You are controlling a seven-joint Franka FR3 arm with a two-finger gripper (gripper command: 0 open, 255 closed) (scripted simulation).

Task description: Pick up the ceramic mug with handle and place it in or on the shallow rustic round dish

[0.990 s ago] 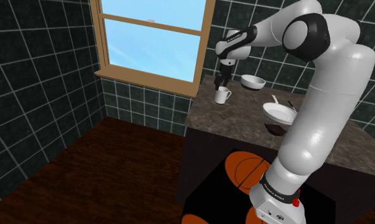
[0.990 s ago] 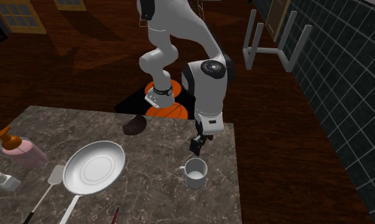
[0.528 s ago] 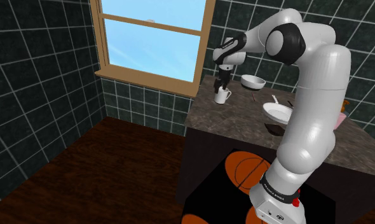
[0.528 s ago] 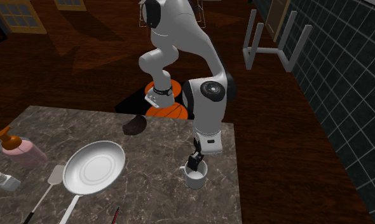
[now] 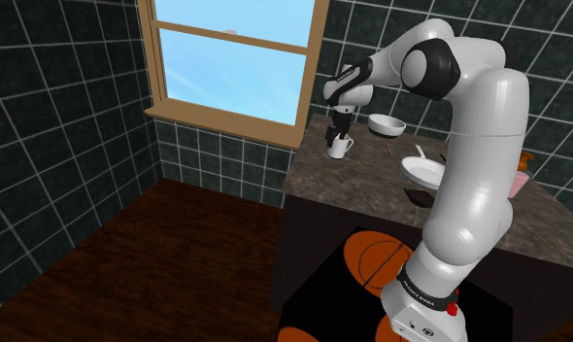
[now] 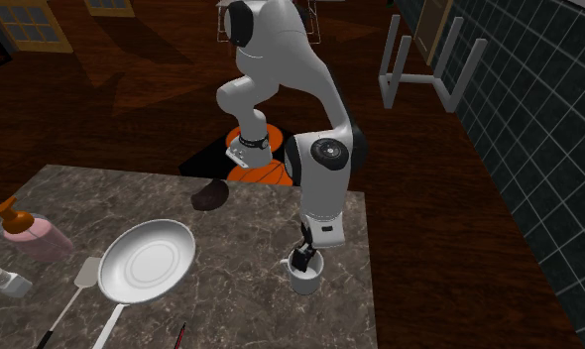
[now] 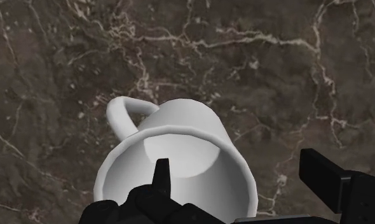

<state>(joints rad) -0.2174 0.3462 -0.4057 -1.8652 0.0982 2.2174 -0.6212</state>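
We see the black gripper [image 7: 237, 165] open astride the white handled mug [image 7: 192, 118]; the second exterior view shows the dark round dish [image 6: 211, 194] at its ten o'clock.

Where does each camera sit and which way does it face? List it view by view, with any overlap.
Shoulder view: beside the stand, looking down over the marble counter toward the window; arm and stand show.
Second exterior view: across the counter, looking down and back at the arm; floor beyond.
Wrist view: on the hand, straight down into the white mug; open jaws straddle its wall.
Shared: all show mug and counter.
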